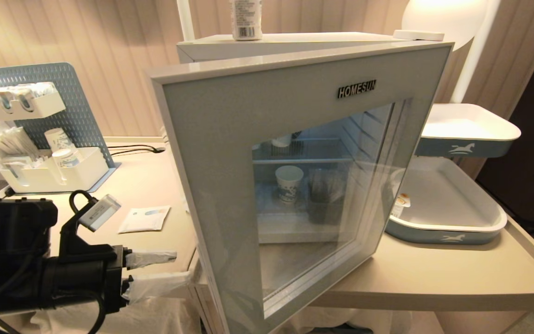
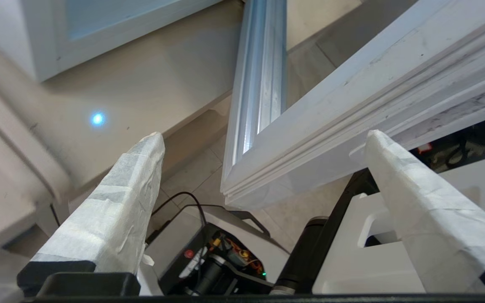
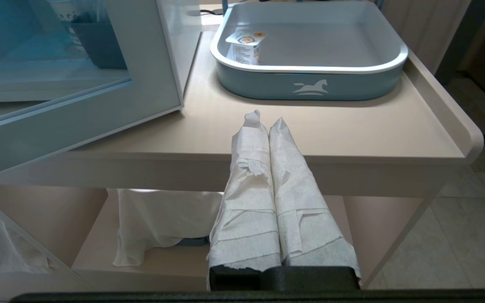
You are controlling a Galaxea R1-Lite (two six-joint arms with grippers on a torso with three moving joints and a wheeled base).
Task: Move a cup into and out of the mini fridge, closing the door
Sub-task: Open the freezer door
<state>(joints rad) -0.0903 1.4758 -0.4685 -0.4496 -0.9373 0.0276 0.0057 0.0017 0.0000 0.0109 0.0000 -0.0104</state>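
One arm is placed to act: left gripper [image 1: 176, 269], fingers apart and holding nothing, sits low at the table's front edge, pointing toward the free edge of the door [image 1: 211, 185]. The door stands swung wide out from the mini fridge [image 1: 295, 44], hinged on the robot's right, so its free vertical edge lies just ahead of the left fingertips; whether they touch it cannot be told. In the left wrist view the door's lower corner [image 2: 242, 185] sits between the two wrapped fingers [image 2: 129, 202].

Cup [image 1: 289, 182] stands upright on the floor inside, below the wire shelf, seen through the glass, well apart from both grippers and behind the door panel.

Right gripper [image 3: 267, 120] has its fingers pressed together, empty, pointing nearly level at the table's front edge near the blue tray [image 3: 310, 82].

Judgement: left arm is nearer the door's free edge, whose long axis runs vertical. A push from that side toward the cabinet would swing it shut; reaching the cup means going around the panel.
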